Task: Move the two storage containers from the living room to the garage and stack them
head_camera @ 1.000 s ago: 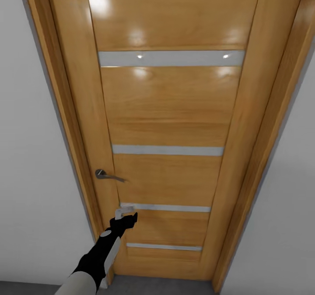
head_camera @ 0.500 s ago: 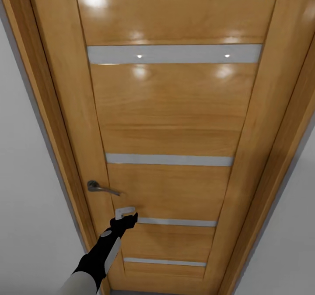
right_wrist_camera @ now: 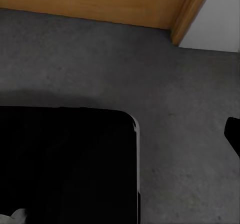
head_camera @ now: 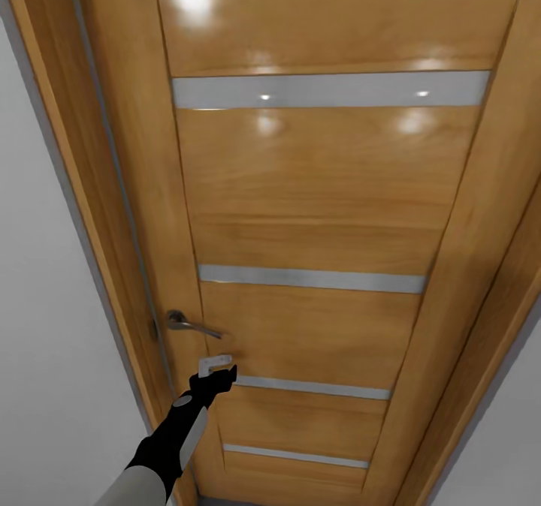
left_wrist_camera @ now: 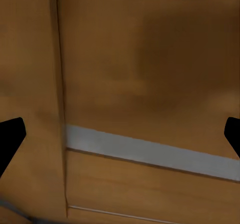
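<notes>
Wood-panelled door (head_camera: pixel 315 213) with 4 grey horizontal strips fills the frame centre; lever handle (head_camera: pixel 189 324) at lower left points right. Left gripper (head_camera: pixel 216 367) just below it, jaws apart. Right gripper's jaw state cannot be told; grey floor (right_wrist_camera: pixel 150 74) beneath

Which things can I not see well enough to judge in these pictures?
- Contact between the left gripper and the door: head view, too small to tell.
- Door's top and bottom: head view, cut off by the frame.
- Right gripper: right wrist view, one dark fingertip at the frame edge; open or shut unclear.
- Concrete floor: right wrist view, partly hidden by a black robot part.
</notes>
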Motion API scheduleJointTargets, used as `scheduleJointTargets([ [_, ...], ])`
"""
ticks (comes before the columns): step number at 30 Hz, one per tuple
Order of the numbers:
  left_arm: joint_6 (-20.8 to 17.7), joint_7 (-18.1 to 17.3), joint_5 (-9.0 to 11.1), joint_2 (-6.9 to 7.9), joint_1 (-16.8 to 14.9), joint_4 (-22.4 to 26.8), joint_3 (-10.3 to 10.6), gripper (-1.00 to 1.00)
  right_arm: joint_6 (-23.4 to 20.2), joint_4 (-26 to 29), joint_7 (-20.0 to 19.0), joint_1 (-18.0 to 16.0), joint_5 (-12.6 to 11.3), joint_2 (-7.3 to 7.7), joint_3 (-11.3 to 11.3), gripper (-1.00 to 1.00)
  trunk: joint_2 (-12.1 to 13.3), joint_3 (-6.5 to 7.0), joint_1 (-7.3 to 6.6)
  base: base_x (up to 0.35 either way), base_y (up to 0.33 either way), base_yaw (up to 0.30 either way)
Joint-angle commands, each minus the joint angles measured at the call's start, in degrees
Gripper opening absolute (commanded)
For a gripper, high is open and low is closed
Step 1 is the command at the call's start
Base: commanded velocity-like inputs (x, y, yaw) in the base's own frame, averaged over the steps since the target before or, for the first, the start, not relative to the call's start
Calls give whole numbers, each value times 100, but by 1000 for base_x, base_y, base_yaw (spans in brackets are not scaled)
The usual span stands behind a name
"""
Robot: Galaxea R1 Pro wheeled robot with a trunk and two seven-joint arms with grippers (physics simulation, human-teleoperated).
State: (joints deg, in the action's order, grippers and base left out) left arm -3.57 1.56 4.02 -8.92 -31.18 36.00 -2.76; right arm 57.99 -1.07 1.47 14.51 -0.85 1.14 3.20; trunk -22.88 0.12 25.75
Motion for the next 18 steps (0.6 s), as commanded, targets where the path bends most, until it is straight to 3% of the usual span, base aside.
scheduleJointTargets([
  [1, -31, 10, 28, -4, -2, 18, -23, 100, 19, -7, 14, -1, -7, 1, 32, 100, -3, 1, 3, 36, 25, 0],
  [18, -30, 11, 20, -4, -2, 12, -23, 100, 19, -7, 11, -1, -9, 1, 32, 100, -3, 9, 3, 4, 3, -67],
])
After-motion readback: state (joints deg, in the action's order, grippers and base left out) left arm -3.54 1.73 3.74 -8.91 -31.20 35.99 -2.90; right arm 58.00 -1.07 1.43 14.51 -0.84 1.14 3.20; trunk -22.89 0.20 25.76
